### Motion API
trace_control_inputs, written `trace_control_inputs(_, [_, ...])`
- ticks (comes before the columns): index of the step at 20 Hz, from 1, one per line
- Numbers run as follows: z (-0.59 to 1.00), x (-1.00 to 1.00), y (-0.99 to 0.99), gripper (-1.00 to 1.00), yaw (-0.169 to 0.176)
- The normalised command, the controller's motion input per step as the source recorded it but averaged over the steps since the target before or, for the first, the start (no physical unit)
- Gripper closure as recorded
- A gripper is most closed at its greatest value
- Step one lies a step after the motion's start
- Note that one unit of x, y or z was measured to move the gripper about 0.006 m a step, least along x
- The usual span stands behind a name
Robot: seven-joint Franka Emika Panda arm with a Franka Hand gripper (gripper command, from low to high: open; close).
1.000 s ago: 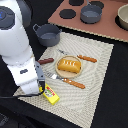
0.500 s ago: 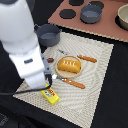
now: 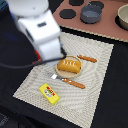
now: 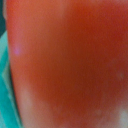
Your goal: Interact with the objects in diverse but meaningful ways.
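A golden scored bread loaf (image 3: 69, 65) lies on a tan plate (image 3: 61, 73) in the middle of the mat. An orange cutlery handle (image 3: 87, 58) lies just beyond it. Orange-handled cutlery (image 3: 71, 82) lies in front of the plate. A yellow packet block (image 3: 49, 93) lies nearer the front. My arm (image 3: 42, 32) hangs over the mat's far corner at the exterior view's left, blurred, and hides the gripper. A red surface, the tomato (image 4: 70, 60), fills the wrist view at very close range. A teal finger shows at the wrist view's left edge.
A beige mat (image 3: 95, 95) covers the dark table. A brown stove board (image 3: 107, 27) stands at the back with a grey-blue pot (image 3: 91, 13) and another pot (image 3: 122, 17) at the exterior view's right edge. A black cable (image 3: 15, 65) runs along the mat's left side.
My arm has swung from the mat's front left edge toward the back and the exterior view's right, and now covers the grey pot seen there earlier.
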Motion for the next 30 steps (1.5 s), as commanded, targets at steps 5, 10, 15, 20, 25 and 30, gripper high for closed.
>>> trace_control_inputs(5, [0.42,-0.10,0.68,1.00,0.119])
trace_control_inputs(10, [-0.01,-0.40,0.54,1.00,0.134])
trace_control_inputs(15, [-0.28,-0.60,0.44,1.00,0.100])
trace_control_inputs(20, [-0.42,-0.79,0.31,1.00,0.075])
trace_control_inputs(25, [-0.46,-0.89,0.16,1.00,0.039])
trace_control_inputs(30, [-0.54,-0.85,0.08,1.00,0.024])
